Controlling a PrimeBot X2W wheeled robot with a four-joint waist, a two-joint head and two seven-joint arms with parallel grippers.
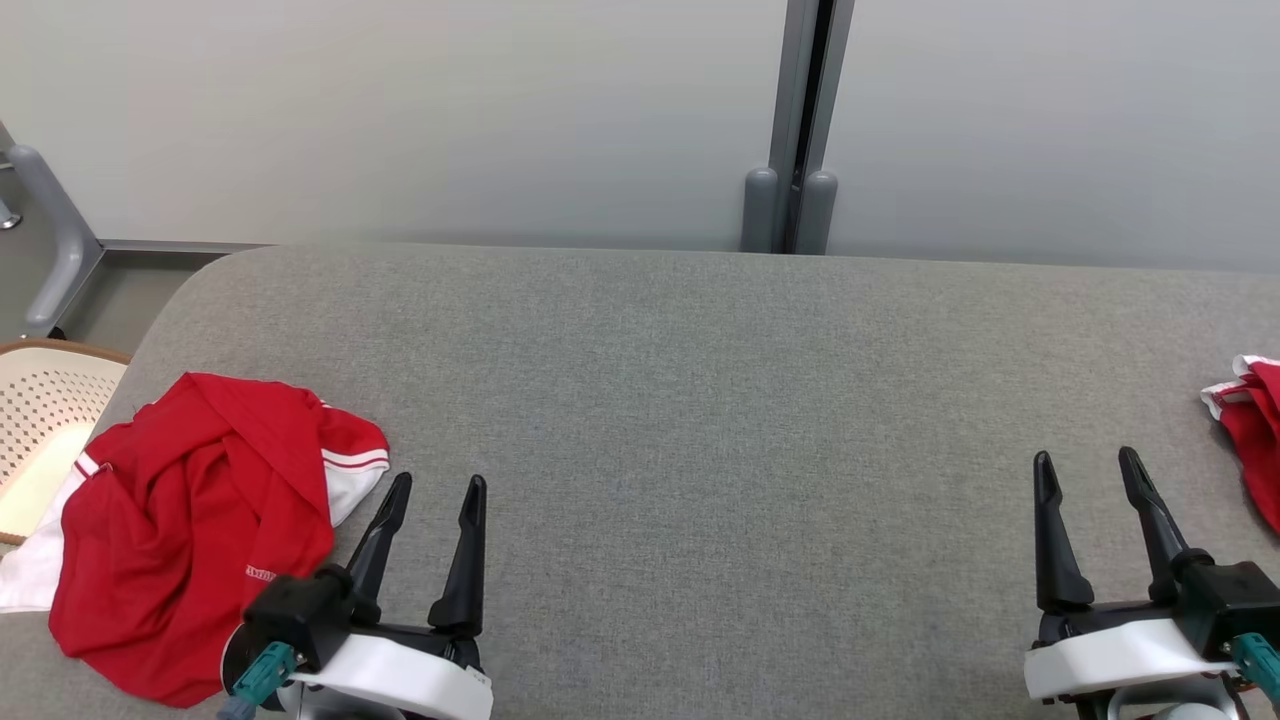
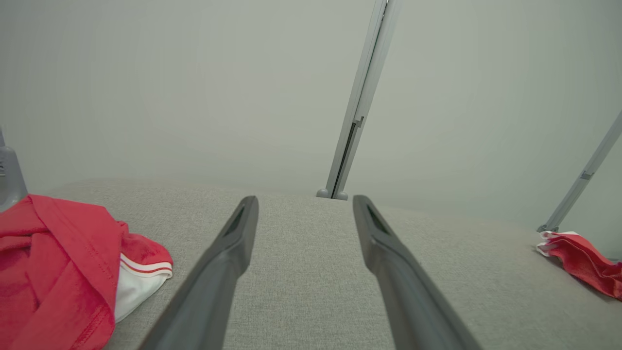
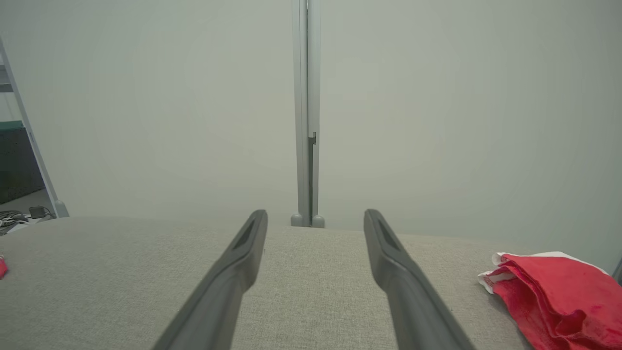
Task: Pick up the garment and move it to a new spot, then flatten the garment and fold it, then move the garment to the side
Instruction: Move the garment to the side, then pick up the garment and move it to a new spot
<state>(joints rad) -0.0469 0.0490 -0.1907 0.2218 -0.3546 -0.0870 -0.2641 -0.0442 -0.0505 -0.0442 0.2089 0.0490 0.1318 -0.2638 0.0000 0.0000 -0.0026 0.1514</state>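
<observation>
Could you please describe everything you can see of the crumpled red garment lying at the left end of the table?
The red garment looks like a soft knit shirt with white panels, a white cuff bearing red stripes, and small white lettering. It lies crumpled in a heap on the grey fabric table, at its left end, beside the open left gripper, which holds nothing.

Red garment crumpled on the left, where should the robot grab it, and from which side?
Probably the white-striped sleeve cuff of the red garment: it sticks out at the heap's right edge, close to the open left gripper. Come down from above on that side.
</observation>
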